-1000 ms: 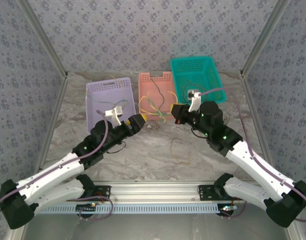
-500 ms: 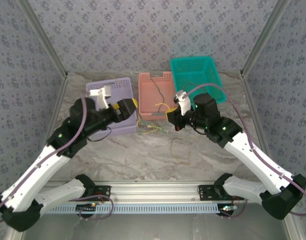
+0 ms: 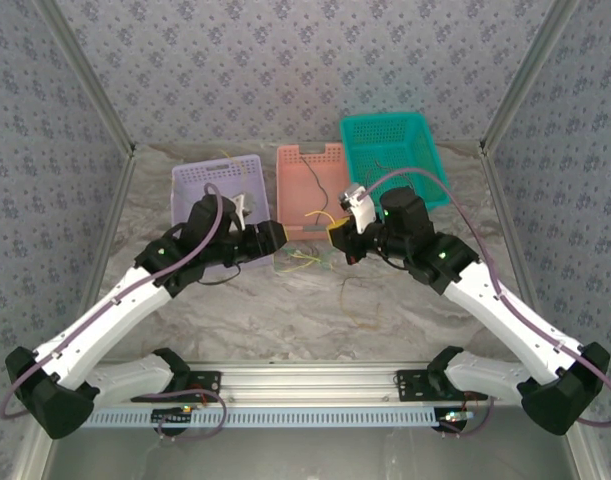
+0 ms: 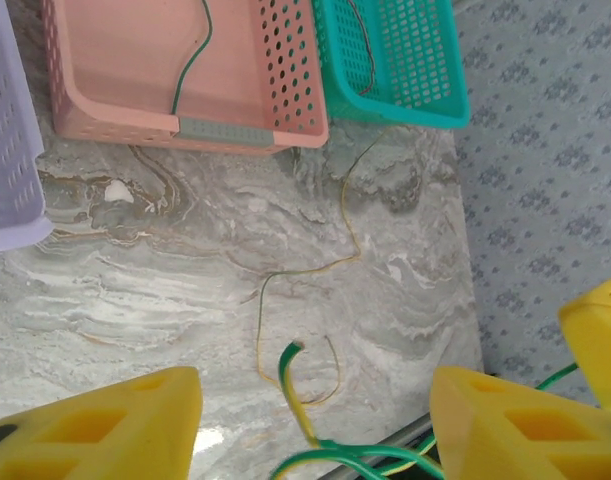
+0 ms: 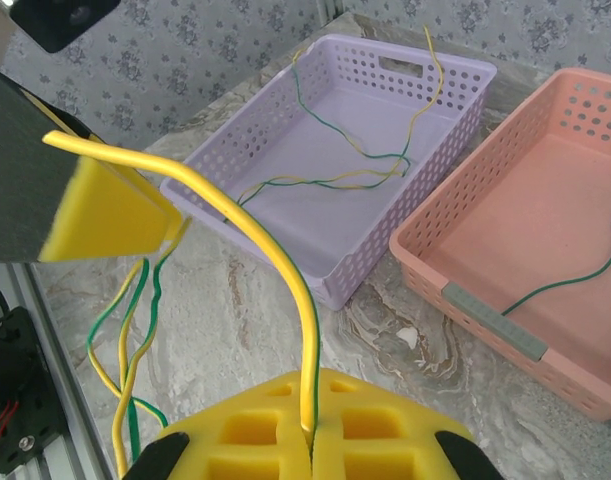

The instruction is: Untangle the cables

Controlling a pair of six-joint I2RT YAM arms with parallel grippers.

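Note:
My right gripper (image 5: 313,440) is shut on a yellow-green cable (image 5: 285,270), which arcs up and left to a free end short of the yellow finger (image 5: 105,210) of my left gripper. More yellow and green cables (image 5: 125,350) hang below that finger. In the left wrist view my left gripper (image 4: 315,420) is open, its fingers (image 4: 105,420) wide apart, with a green-yellow cable end (image 4: 293,375) standing loose between them. From above, the left gripper (image 3: 280,237) and right gripper (image 3: 335,237) face each other over the cable bundle (image 3: 305,258).
Three baskets stand at the back: purple (image 3: 220,185) with several thin cables (image 5: 335,180), pink (image 3: 310,180) with one green cable (image 5: 575,280), teal (image 3: 390,150) with a dark cable (image 4: 363,45). A thin loose cable (image 3: 355,290) lies on the marble table.
My left arm swung up over the purple basket, then came back down toward the bundle with its jaws narrowing. My right gripper shifted left, still holding its cable.

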